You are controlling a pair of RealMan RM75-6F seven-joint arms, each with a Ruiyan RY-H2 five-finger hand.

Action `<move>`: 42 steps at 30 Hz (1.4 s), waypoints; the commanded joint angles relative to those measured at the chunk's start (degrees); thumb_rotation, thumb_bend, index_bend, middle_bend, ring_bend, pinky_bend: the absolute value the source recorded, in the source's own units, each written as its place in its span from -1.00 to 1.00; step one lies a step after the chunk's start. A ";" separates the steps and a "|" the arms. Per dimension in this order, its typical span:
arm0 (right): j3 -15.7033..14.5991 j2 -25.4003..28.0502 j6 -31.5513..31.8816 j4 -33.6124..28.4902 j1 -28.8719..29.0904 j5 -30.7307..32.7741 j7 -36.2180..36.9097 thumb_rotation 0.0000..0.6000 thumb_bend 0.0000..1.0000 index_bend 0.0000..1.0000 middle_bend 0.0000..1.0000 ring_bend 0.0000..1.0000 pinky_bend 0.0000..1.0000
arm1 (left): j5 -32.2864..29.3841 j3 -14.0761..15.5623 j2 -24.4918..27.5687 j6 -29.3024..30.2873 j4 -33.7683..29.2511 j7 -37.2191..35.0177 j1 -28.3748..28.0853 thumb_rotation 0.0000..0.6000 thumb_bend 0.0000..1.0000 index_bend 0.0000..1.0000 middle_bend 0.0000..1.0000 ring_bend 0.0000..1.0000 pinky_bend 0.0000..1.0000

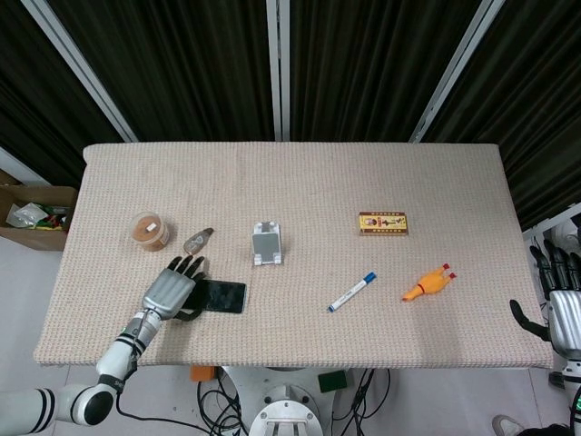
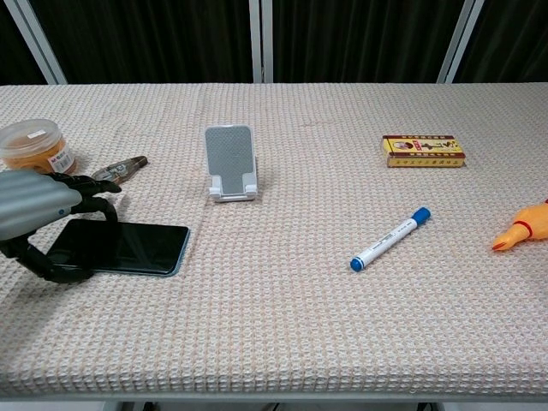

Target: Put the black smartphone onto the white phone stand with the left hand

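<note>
The black smartphone lies flat on the table near the front left. My left hand covers its left end. The fingers reach out past the phone's far edge and the thumb lies against its near edge. The white phone stand stands upright and bare a little behind and to the right of the phone. My right hand hangs off the table's right edge, fingers spread, holding nothing; the chest view does not show it.
A clear-lidded round tub and a small brown packet lie just behind the left hand. A blue-capped marker, a yellow box and a rubber chicken toy lie to the right.
</note>
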 commanded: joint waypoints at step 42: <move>0.02 -0.14 0.02 0.38 0.07 -0.18 0.48 1.00 -0.35 -1.00 -1.00 -1.00 -1.00 | 21.38 -0.19 0.95 9.34 5.68 -13.17 1.53 1.00 -0.41 0.42 0.46 0.14 0.08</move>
